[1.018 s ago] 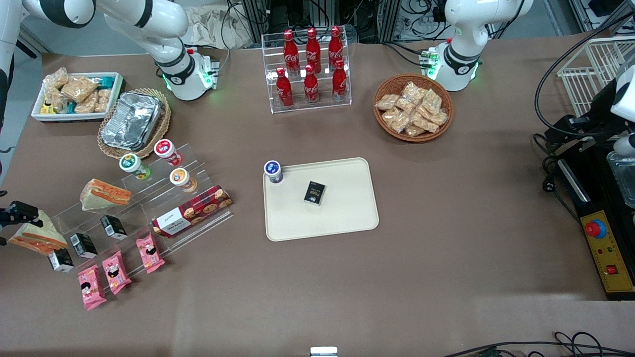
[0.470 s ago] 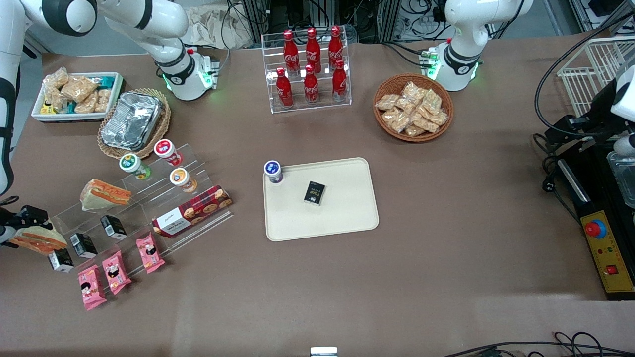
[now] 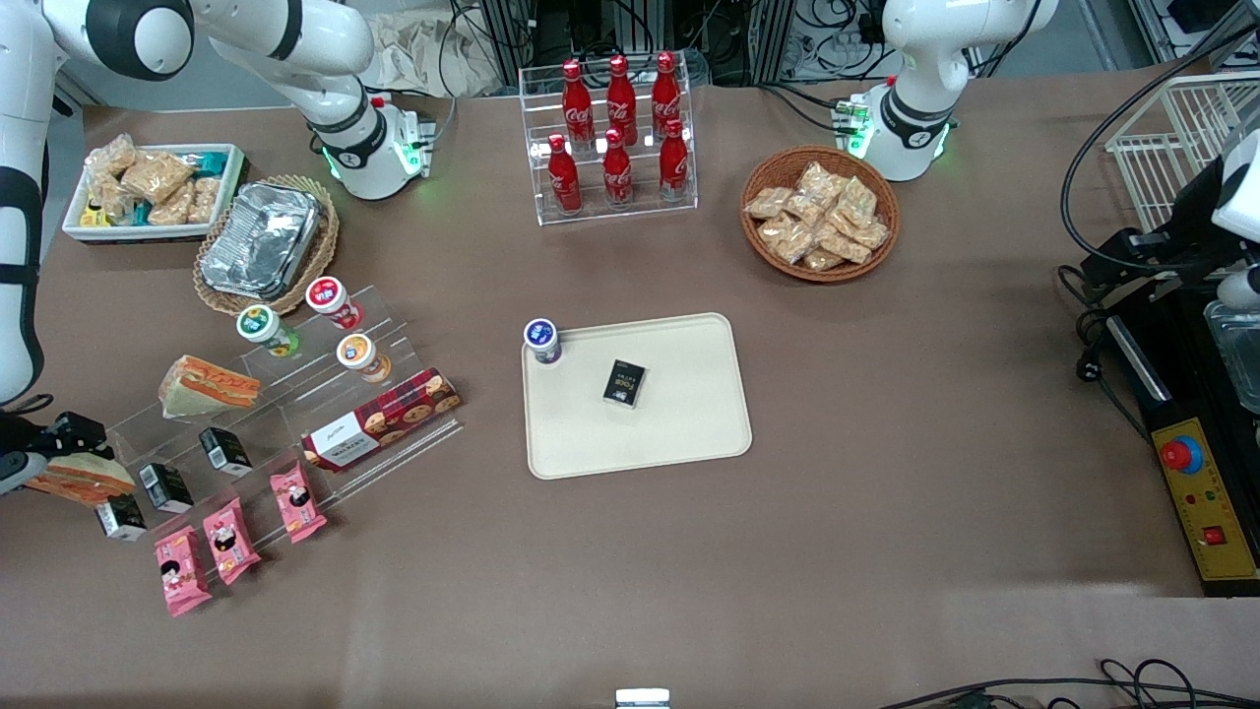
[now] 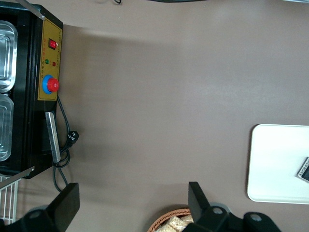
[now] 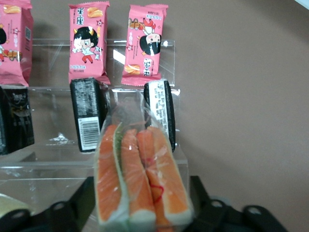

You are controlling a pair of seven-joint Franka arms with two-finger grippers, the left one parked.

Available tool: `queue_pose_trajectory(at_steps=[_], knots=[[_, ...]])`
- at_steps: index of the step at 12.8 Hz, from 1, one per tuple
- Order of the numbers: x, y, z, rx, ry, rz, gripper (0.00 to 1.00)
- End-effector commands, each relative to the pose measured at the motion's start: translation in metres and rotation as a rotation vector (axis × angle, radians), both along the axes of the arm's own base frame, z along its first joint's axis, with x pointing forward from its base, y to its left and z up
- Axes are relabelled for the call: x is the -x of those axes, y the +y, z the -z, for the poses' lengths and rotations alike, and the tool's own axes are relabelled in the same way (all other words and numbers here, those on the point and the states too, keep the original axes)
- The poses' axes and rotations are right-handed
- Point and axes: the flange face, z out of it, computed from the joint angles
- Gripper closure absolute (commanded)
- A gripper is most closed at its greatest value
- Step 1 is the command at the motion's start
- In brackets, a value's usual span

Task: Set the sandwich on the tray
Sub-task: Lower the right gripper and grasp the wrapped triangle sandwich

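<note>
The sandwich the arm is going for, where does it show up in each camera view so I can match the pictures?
Front view: the sandwich lies at the working arm's end of the table, on the clear stepped rack, with the gripper on it.
Right wrist view: the sandwich fills the middle, filling side up, between the fingers.
Left wrist view: not in it.
Shared landmark: the pink snack packets beside it.

Light: bright, even, from overhead.
Shadows: soft and short on the desk (image 3: 886,512); a faint darker band near the control box (image 4: 46,87).
Glare: sheen on the foil container (image 3: 261,239) and the clear wrap of the sandwich (image 5: 137,179).
Focus: front view crisp; the gripper (image 5: 140,212) blurs.
</note>
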Motion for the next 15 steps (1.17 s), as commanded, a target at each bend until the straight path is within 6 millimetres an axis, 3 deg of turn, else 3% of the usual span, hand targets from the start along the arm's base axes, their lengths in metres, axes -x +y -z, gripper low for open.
queue_pose_trajectory(at_steps=[1, 4, 6, 9, 12, 15], knots=[[0.003, -0.004, 0.004, -0.016, -0.019, -0.004, 0.39], [0.003, -0.004, 0.003, -0.023, -0.016, 0.014, 0.41], [0.003, -0.004, -0.002, -0.023, -0.022, 0.001, 0.52], [-0.005, 0.006, -0.034, -0.008, -0.072, -0.021, 0.52], [-0.020, 0.035, -0.075, 0.015, -0.135, -0.097, 0.52], [-0.036, 0.105, -0.124, 0.021, -0.204, -0.209, 0.52]])
